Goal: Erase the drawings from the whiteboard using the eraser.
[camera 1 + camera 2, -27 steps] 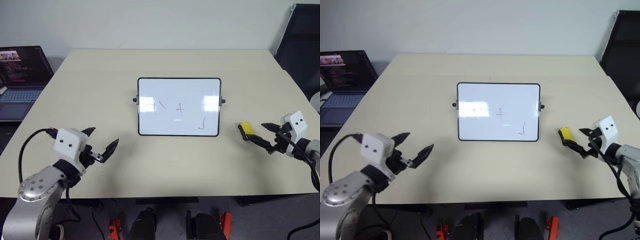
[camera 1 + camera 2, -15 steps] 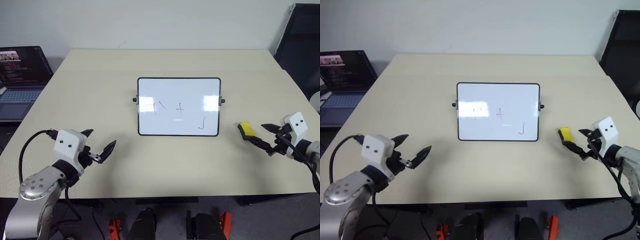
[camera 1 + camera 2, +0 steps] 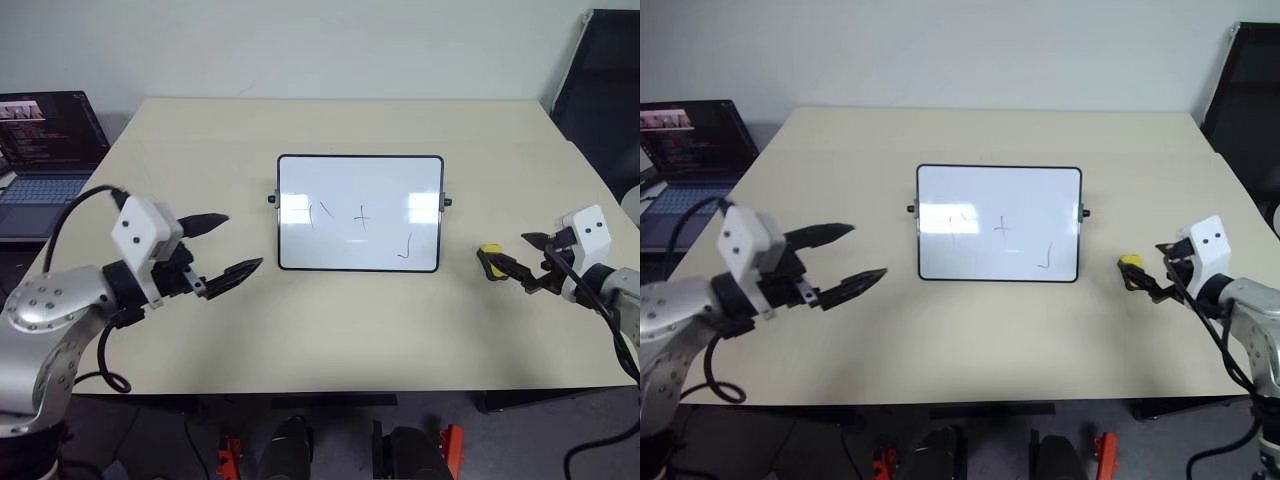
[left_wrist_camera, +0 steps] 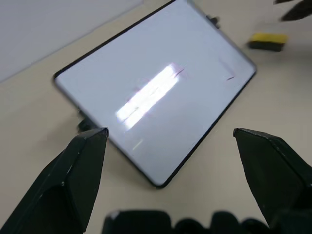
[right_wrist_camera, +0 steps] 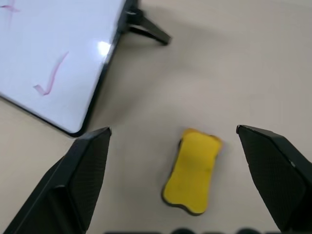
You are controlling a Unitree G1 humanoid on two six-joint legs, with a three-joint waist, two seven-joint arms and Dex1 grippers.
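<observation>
The eraser (image 3: 490,262) is a small yellow block with a black part. It lies flat on the table (image 3: 400,330), just off the right side of the board (image 3: 360,212), near the board's front corner. It does not touch the board. Nothing is holding it.

My right gripper (image 3: 528,262) is right next to the eraser, on the side away from the board. Its two black fingers are spread wide apart. In my right wrist view the eraser (image 5: 193,171) sits on the table between the two fingers (image 5: 80,178), and they are not touching it.

The board is white with a thin black frame. It sits in the middle of the table, tipped back a little on a small stand. There is a tiny black knob on each short side. The drawings (image 3: 362,222) are on it: two short slashes on the left, a small plus in the middle, and a hook shape low on the right. None of them are wiped off.

My left gripper (image 3: 230,243) is up over the table, to the left of the board and apart from it. Its fingers are open too, and it holds nothing. It points toward the board.

A laptop (image 3: 45,150) is open, off the table's far left side. A dark chair (image 3: 608,90) is past the far right corner.
</observation>
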